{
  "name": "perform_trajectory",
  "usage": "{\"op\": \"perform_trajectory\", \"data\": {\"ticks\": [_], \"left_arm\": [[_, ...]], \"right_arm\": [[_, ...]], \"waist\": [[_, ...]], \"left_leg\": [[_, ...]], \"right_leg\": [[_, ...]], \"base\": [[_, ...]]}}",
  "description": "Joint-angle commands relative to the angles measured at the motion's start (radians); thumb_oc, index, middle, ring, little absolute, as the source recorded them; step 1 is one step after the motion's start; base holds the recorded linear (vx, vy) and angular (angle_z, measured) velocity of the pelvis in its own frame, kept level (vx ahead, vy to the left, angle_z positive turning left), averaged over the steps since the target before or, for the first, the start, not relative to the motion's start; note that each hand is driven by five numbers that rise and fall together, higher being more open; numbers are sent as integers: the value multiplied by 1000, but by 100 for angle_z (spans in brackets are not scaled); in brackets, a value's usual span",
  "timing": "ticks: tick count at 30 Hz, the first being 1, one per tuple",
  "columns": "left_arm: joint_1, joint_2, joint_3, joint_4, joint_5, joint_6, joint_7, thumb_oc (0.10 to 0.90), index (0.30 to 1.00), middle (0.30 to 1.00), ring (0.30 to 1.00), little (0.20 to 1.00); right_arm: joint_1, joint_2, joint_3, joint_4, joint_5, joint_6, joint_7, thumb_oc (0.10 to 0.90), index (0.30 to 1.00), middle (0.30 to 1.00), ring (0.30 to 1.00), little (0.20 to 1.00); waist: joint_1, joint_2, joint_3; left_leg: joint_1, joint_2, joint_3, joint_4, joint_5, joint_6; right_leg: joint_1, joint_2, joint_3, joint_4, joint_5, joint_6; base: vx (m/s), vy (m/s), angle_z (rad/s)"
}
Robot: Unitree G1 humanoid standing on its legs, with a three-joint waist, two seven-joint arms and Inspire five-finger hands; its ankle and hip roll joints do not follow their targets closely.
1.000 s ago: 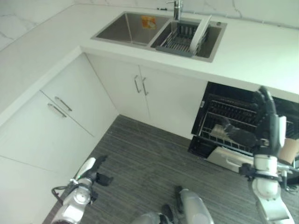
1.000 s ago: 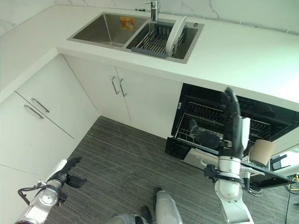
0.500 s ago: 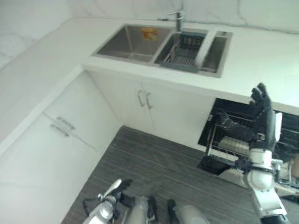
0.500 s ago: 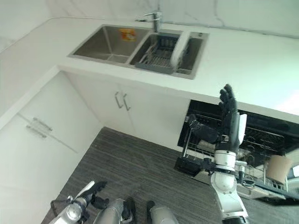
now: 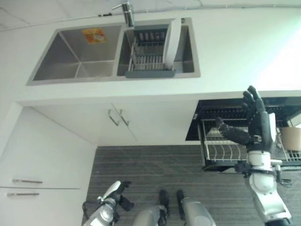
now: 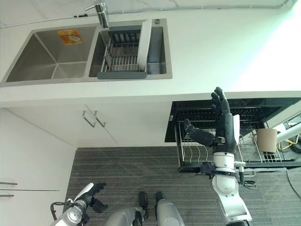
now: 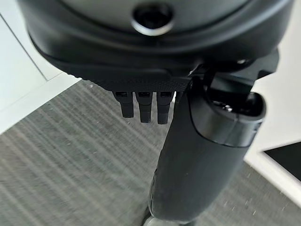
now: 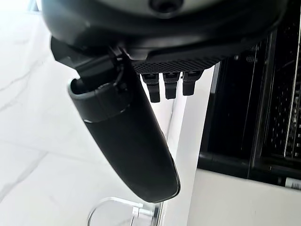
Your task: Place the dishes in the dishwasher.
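The white plate (image 6: 144, 40) stands on edge in the dark drying rack (image 6: 121, 59) inside the right basin of the sink (image 6: 56, 52), near the table's back edge by the faucet (image 6: 99, 9). It stands upright so it can drain, and a robot hand could probably take it by its rim from above. The dishwasher (image 6: 235, 120) under the table's front edge is open, its lower rack (image 6: 207, 153) pulled out over the floor, ready to receive the plate; a tan cup (image 6: 266, 140) already sits in that rack toward its right end.

The right robot hand (image 6: 221, 125) is raised in front of the dishwasher opening, fingers straight and spread, thumb (image 6: 200, 135) out to the side, holding nothing. It is well apart from the plate, with the table's front edge and white top (image 6: 225, 52) between them. The left robot hand (image 6: 94, 190) hangs low near the floor, fingers loosely extended and empty, idle.

The cupboard doors (image 6: 101, 125) beneath the sink are closed. The left basin holds an orange-and-yellow sticker (image 6: 69, 36)
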Motion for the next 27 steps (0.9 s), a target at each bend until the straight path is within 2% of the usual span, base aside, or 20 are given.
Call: {"op": "perform_trajectory", "data": {"ticks": [1, 2, 3, 5, 6, 7, 8, 9, 11, 12, 13, 14, 15, 16, 17, 19, 20, 22, 25, 27], "left_arm": [[25, -11, 27, 7, 16, -25, 68, 800, 900, 900, 900, 900], [26, -13, 27, 12, 15, -26, 72, 800, 900, 900, 900, 900], [27, -17, 29, 28, 6, -21, 84, 800, 900, 900, 900, 900], [33, -26, 42, 50, -31, -2, 109, 800, 900, 900, 900, 900], [36, -35, 61, 72, -45, 2, 130, 800, 900, 900, 900, 900], [36, -39, 71, 80, -45, 2, 136, 800, 900, 900, 900, 900], [35, -46, 75, 101, -79, 4, 164, 800, 900, 900, 900, 900], [36, -52, 85, 109, -89, -8, 172, 800, 900, 900, 900, 900], [25, -62, 89, 132, -114, -30, 174, 800, 900, 900, 900, 900], [20, -61, 97, 131, -139, -34, 164, 800, 900, 900, 900, 900], [20, -64, 103, 132, -147, -35, 159, 800, 900, 900, 900, 900], [25, -82, 127, 135, -169, -22, 147, 800, 900, 900, 900, 900], [27, -89, 132, 140, -172, -19, 147, 800, 900, 900, 900, 900], [35, -110, 149, 167, -263, -12, 122, 800, 900, 900, 900, 900], [40, -125, 173, 184, -273, -21, 121, 800, 900, 900, 900, 900], [44, -125, 185, 200, -216, -40, 126, 800, 900, 900, 900, 900], [49, -113, 190, 217, -213, -22, 115, 800, 900, 900, 900, 900], [54, -110, 188, 265, -223, -26, 97, 800, 900, 900, 900, 900], [53, -116, 180, 296, -214, -35, 97, 800, 900, 900, 900, 900], [47, -118, 171, 299, -248, -45, 104, 800, 900, 900, 900, 900]], "right_arm": [[-100, -6, -34, -94, -32, -105, -25, 800, 900, 900, 900, 900], [-101, -4, -31, -95, -34, -106, -26, 800, 900, 900, 900, 900], [-109, 2, -20, -98, -32, -105, -19, 800, 900, 900, 900, 900], [-135, 12, 8, -94, -17, -111, 12, 800, 900, 900, 900, 900], [-168, 15, 42, -86, -15, -114, 12, 800, 900, 900, 900, 900], [-175, 13, 51, -86, -18, -114, 4, 800, 900, 900, 900, 900], [-172, 2, 58, -94, -25, -114, -3, 800, 900, 900, 900, 900], [-176, -7, 62, -89, -29, -122, -6, 800, 900, 900, 900, 900], [-187, -33, 64, -78, -40, -125, -29, 800, 900, 900, 900, 900], [-197, -42, 62, -59, -43, -133, -45, 800, 900, 900, 900, 900], [-194, -38, 59, -58, -48, -133, -50, 800, 900, 900, 900, 900], [-181, -26, 54, -70, -63, -120, -58, 800, 900, 900, 900, 900], [-177, -24, 54, -76, -70, -113, -60, 800, 900, 900, 900, 900], [-171, -32, 64, -87, -95, -97, -72, 800, 900, 900, 900, 900], [-167, -35, 68, -90, -106, -96, -79, 800, 900, 900, 900, 900], [-162, -34, 70, -93, -110, -97, -79, 800, 900, 900, 900, 900], [-159, -40, 78, -95, -115, -95, -90, 800, 900, 900, 900, 900], [-165, -52, 87, -90, -111, -92, -97, 800, 900, 900, 900, 900], [-155, -56, 74, -94, -89, -74, -106, 800, 900, 900, 900, 900], [-138, -49, 53, -102, -80, -79, -92, 800, 900, 900, 900, 900]], "waist": [[30, 20, -37], [32, 21, -37], [40, 21, -34], [73, 14, -24], [103, 6, -10], [104, 4, -2], [91, -13, -6], [94, -23, -8], [103, -63, 5], [113, -76, 23], [113, -73, 22], [119, -57, 14], [120, -50, 11], [131, -24, 2], [136, -13, -4], [135, -5, -9], [133, 6, -10], [130, 17, -10], [120, 18, -18], [103, 13, -25]], "left_leg": [[-14, 86, 22, 147, -160, -56], [-13, 89, 25, 147, -161, -55], [-9, 97, 40, 147, -167, -53], [5, 120, 99, 147, -176, -59], [22, 138, 142, 147, -187, -71], [33, 140, 139, 147, -191, -77], [42, 128, 141, 147, -179, -90], [52, 119, 156, 147, -172, -94], [75, 82, 159, 147, -76, -120], [22, 106, 156, 233, -39, -137], [14, 115, 156, 226, -34, -139], [5, 143, 148, 147, -31, -142], [-17, 162, 137, 147, -26, -151], [-101, 227, 76, 147, 13, -188], [-132, 260, 45, 147, 26, -203], [-149, 292, 16, 147, 34, -210], [-151, 314, -29, 147, 38, -218], [-129, 286, -72, 147, 17, -216], [-95, 254, -55, 147, -20, -200], [-60, 208, -31, 147, -61, -171]], "right_leg": [[97, 0, -98, -29, 29, 78], [99, -1, -104, -29, 37, 81], [100, -3, -144, -18, 57, 91], [88, -41, -271, 16, 75, 112], [88, -75, -357, -14, 85, 115], [95, -70, -344, -29, 68, 110], [76, -63, -311, -29, 25, 82], [77, -74, -317, -29, 18, 74], [92, -102, -278, -29, 11, 54], [116, -107, -272, -29, 3, 37], [121, -104, -271, -29, 1, 36], [143, -91, -270, -29, -9, 44], [149, -85, -268, -29, -17, 44], [177, -60, -254, -29, -46, 44], [198, -56, -246, -29, -63, 44], [214, -57, -234, -29, -74, 47], [227, -68, -212, -29, -79, 52], [236, -89, -175, -29, -74, 63], [229, -128, -163, -29, -58, 80], [194, -174, -148, -29, -14, 118]], "base": [[35, 10, -75], [34, -12, -104], [14, -35, -89], [-1, -78, -82], [-5, -174, -205], [10, -328, -163], [23, -268, -131], [52, -269, 27], [58, -170, 81], [55, -118, 64], [174, 5, 26], [188, 111, 29], [324, 264, 21], [318, 286, 7], [348, 316, -12], [308, 353, -37], [454, 648, -74], [419, 629, -70], [240, 422, -54], [214, 476, -31]]}}
